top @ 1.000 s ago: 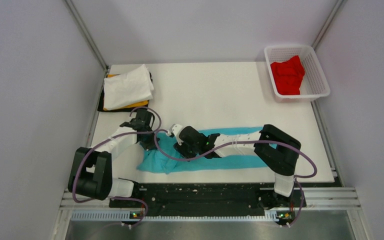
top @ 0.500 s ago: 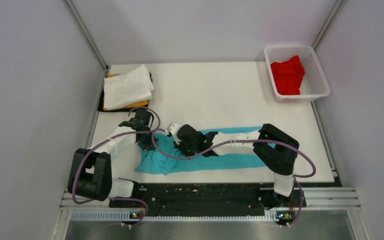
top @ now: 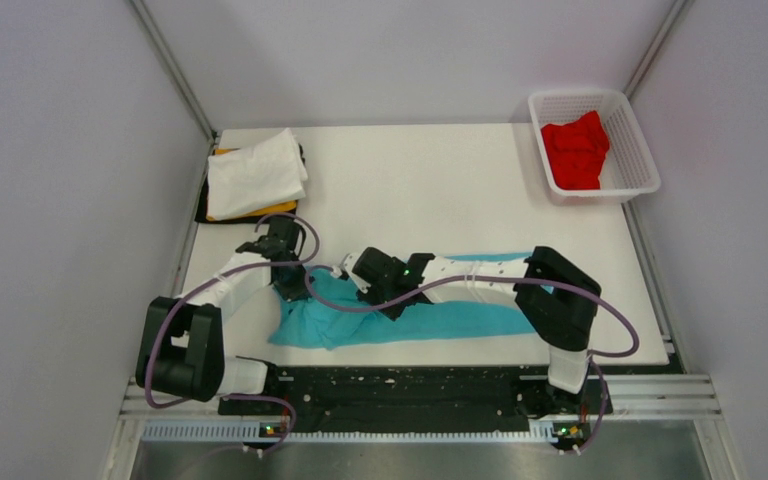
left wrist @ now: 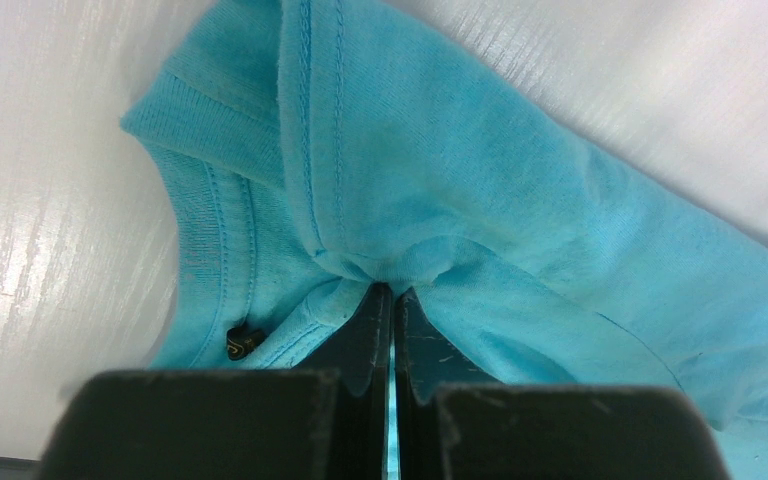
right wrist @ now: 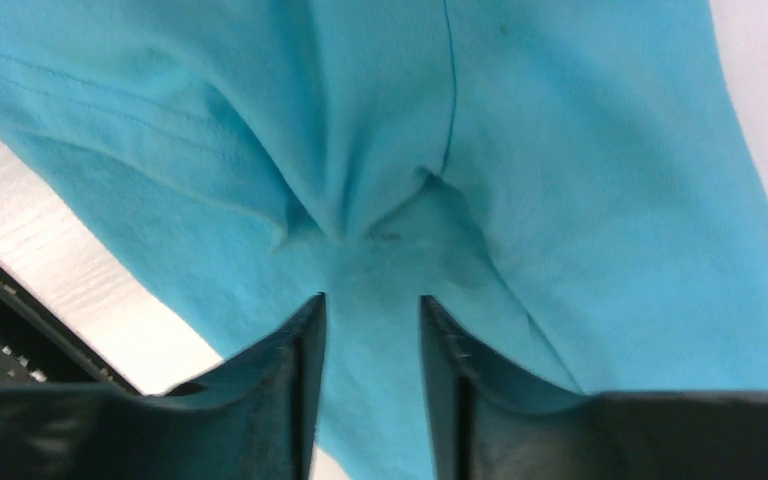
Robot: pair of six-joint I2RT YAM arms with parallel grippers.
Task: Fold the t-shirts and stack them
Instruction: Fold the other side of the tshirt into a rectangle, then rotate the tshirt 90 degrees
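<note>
The turquoise-blue t-shirt [top: 430, 322] lies partly folded in a long band near the front edge of the table. My left gripper [top: 286, 283] is shut on a bunch of its cloth beside the collar [left wrist: 392, 290]. My right gripper [top: 345, 272] hovers over the shirt with its jaws apart [right wrist: 372, 298]; a pucker of cloth [right wrist: 360, 225] lies just ahead of the tips. A folded white t-shirt [top: 255, 172] tops a stack at the back left, over a yellow-orange one [top: 272, 210] and a black one [top: 203, 208]. The red t-shirt [top: 575, 150] lies crumpled in the basket.
The white mesh basket [top: 642, 152] stands at the back right corner. Grey walls close in the table on the left, back and right. A black rail [top: 410, 385] runs along the front edge, and the arms' purple cables loop over the shirt.
</note>
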